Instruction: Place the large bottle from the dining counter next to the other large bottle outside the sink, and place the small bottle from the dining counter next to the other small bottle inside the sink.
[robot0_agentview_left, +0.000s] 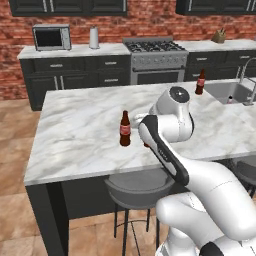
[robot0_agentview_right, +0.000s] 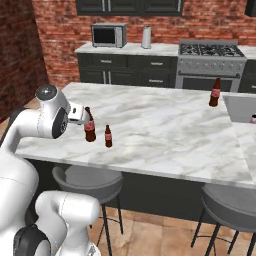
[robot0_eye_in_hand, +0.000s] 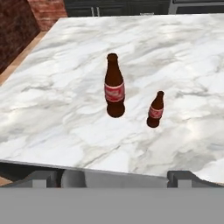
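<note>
Fingers (robot0_eye_in_hand: 114, 177) of mine sit wide and empty at the desk (robot0_eye_in_hand: 52, 109) edge. Ahead stands the large bottle (robot0_eye_in_hand: 114, 87), the small bottle (robot0_eye_in_hand: 155, 110) just beside it. I should approach level and close around its label.

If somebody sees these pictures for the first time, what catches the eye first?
Two dark brown glass bottles with red labels, one tall and one short, stand side by side near the front edge of the white-grey marble dining counter. A third tall bottle stands beside the grey steel sink.
</note>
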